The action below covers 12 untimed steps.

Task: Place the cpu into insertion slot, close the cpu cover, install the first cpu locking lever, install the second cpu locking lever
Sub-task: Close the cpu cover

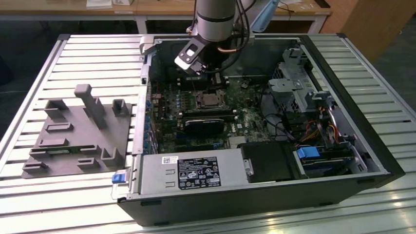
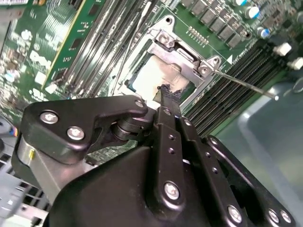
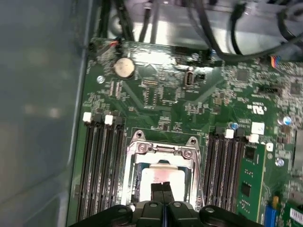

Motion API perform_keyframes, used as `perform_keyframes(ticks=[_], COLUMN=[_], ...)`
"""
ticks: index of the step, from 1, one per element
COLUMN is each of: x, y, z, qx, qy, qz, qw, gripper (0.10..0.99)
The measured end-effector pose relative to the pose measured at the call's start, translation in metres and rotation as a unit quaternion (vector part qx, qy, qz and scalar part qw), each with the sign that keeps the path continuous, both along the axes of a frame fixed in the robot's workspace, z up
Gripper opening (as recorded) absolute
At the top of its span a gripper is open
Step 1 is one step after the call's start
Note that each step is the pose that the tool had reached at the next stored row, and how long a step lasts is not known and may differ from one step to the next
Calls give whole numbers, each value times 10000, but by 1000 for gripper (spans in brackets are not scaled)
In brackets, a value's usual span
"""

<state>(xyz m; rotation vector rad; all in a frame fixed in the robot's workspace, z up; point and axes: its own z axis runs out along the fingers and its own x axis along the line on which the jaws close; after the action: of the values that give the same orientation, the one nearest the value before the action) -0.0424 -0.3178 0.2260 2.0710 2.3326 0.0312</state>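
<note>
Fingers pressed together and empty, the gripper (image 2: 166,91) seems to touch the cpu (image 2: 149,75), framed by the cpu cover (image 2: 182,51), upper middle of the exterior view; press lightly and squarely.

A slatted metal table (image 1: 91,53) stands before wooden desks (image 1: 162,9), over seemingly dark floor (image 1: 26,34).

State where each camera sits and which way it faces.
Exterior view: off the arm, raised, looking down into the open computer case; the arm enters from the picture's top.
First wrist view: on the wrist, looking along the end effector at the motherboard and cpu.
Second wrist view: on the wrist, behind the end effector, angled at the same cpu.
Both wrist views share the cpu, cpu cover and memory slots.
</note>
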Motion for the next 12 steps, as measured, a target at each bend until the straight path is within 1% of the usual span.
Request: perform_keyframes(ticks=[3,6,9,12], x=[0,0,0,0], y=[0,0,0,0], z=[0,0,0,0], qx=[0,0,0,0], qy=[0,0,0,0], qz=[269,539,817,1088], qw=[9996,9985,9967,9941], gripper=[102,102,102,102])
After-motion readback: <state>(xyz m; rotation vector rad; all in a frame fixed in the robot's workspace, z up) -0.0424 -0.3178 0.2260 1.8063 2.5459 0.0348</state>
